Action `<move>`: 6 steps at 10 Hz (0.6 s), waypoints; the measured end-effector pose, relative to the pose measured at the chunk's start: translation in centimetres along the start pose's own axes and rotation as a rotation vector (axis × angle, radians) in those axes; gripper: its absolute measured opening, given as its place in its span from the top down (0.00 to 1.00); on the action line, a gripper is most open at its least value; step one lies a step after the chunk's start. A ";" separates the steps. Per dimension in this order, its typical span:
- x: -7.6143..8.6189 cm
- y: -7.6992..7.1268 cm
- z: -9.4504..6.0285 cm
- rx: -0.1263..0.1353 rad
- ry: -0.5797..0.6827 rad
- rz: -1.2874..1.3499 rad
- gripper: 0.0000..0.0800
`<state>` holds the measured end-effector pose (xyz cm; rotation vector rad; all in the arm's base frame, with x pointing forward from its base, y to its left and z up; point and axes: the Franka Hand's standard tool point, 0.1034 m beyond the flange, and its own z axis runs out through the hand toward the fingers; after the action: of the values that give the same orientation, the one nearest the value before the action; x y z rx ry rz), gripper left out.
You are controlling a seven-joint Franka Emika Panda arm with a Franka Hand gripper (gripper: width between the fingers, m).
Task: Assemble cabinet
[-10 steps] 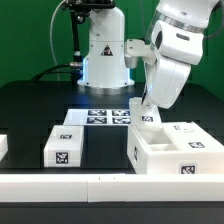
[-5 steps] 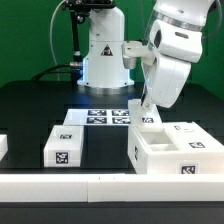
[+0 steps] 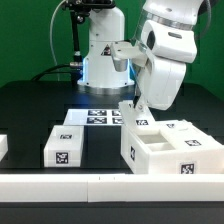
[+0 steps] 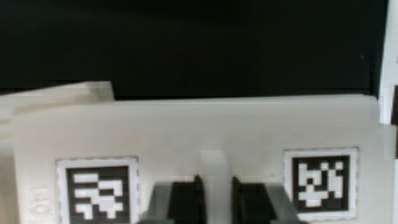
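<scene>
Gripper point(image 4: 198, 196): fingers almost closed, pinching a ridge on the Cabinet.
Cabinet point(image 3: 155, 160): at 4 o'clock in the exterior view.
Change: both have slid toward 9 o'clock.
Meaning: probably repositioning it, not yet fitting panels.

— Exterior view, first entry?
— White part point(image 3: 3, 148), near edge of the counter, the exterior view's left: cut by the picture's edge, kind not to be told. Arm point(image 3: 165, 50): top cut off. Marker board point(image 3: 98, 117), mid-counter: one end hidden behind the arm and the cabinet point(image 3: 170, 150).
— Gripper point(image 3: 134, 103)?
— Fingertips hidden at the cabinet's back corner.
— Wrist view?
— Blurred throughout. Tag point(image 4: 98, 187) and second tag point(image 4: 320, 180) on the cabinet wall: patterns visible. Fingers point(image 4: 173, 200): dark, smeared, cut by the picture's edge.
</scene>
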<state>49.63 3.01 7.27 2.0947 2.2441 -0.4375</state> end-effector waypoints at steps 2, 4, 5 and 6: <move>0.2 0.1 0.1 0.050 -0.008 -0.014 0.92; 0.6 0.1 0.0 0.080 -0.017 -0.022 0.92; 0.4 0.1 0.1 0.079 -0.020 -0.022 0.92; 0.4 0.1 0.1 0.079 -0.021 -0.021 0.92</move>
<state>49.66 3.39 7.09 2.0948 2.2754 -0.5551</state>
